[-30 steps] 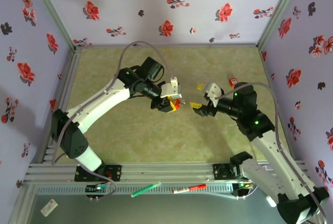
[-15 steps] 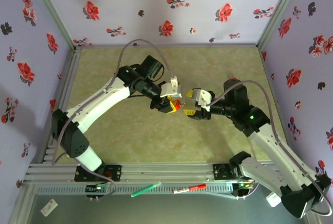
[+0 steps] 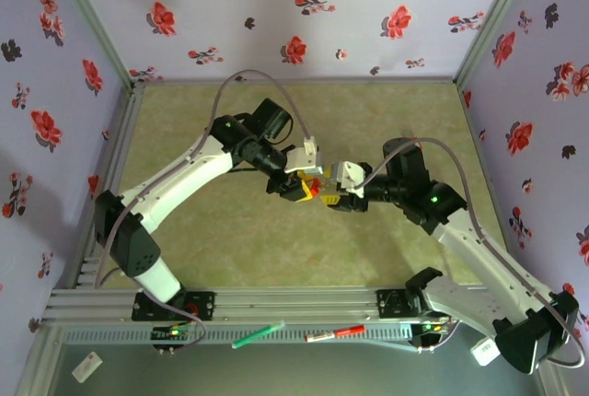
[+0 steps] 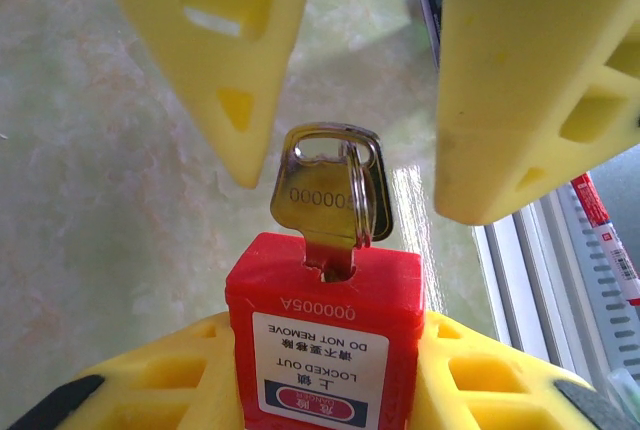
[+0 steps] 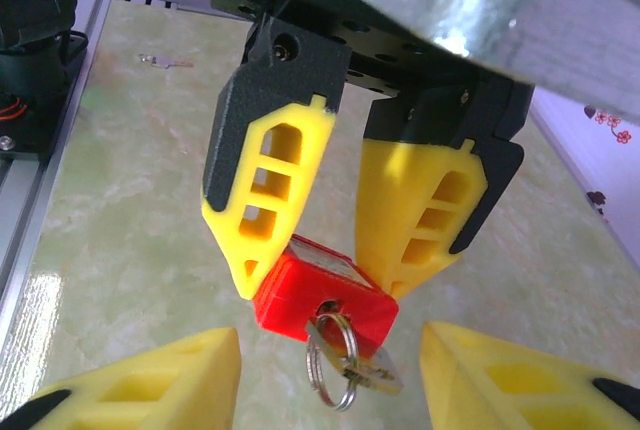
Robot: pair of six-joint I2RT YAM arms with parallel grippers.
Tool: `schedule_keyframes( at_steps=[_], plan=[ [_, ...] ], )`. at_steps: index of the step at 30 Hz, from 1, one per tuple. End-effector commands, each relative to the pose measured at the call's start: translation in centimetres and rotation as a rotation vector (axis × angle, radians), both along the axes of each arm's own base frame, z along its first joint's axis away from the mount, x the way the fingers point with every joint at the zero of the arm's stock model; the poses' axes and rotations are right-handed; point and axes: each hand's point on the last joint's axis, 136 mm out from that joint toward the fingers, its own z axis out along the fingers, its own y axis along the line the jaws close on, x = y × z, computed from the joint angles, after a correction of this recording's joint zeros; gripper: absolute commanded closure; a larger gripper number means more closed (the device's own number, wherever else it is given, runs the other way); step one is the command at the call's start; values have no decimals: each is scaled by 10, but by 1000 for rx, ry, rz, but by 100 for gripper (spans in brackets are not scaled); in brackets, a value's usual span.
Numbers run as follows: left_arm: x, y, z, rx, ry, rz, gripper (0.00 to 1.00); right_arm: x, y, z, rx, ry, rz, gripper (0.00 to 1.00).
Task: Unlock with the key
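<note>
The left end effector is clamped shut on the red padlock. Its yellow fingers press the lock body from both sides at the bottom of the left wrist view. The key sits in the keyway, its bow standing up at the middle of the frame with a split ring threaded through it. A white label on the lock's face reads upside down.

The right end effector is partly open and holds nothing. Its two fingers come down from the top of that frame, one on each side of the key's bow. There is a gap between each finger and the metal, so neither touches the key.

In the right wrist view, the right end effector shows its fingers in the lower corners. The key and split ring hang between them at lower centre. Just above, the padlock is pinched by the left end effector, which reaches down from the upper middle.

From above, the left end effector and right end effector meet tip to tip at the centre of the olive worktop. The padlock is a red spot between them. The left arm arcs in from the lower left and the right arm from the lower right. A green pen and a red pen lie on the rail along the bottom edge.
</note>
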Motion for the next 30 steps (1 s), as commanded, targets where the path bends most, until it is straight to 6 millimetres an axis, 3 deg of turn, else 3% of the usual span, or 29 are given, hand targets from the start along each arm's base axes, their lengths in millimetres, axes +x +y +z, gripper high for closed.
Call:
schedule_keyframes(
  at_steps=[1,8,16,30],
  plan=[
    [-6,-5,9,-28,4,-43,100,0,4,16,23,-43,24,53],
    [-7,-5,8,-23,5,-49,100,-1,4,3,-7,-11,28,72],
    [-5,-7,8,-29,-15,-55,100,-4,7,5,13,50,39,100],
    [11,-8,17,-119,-214,20,100,-4,17,10,103,256,3,100]
  ],
)
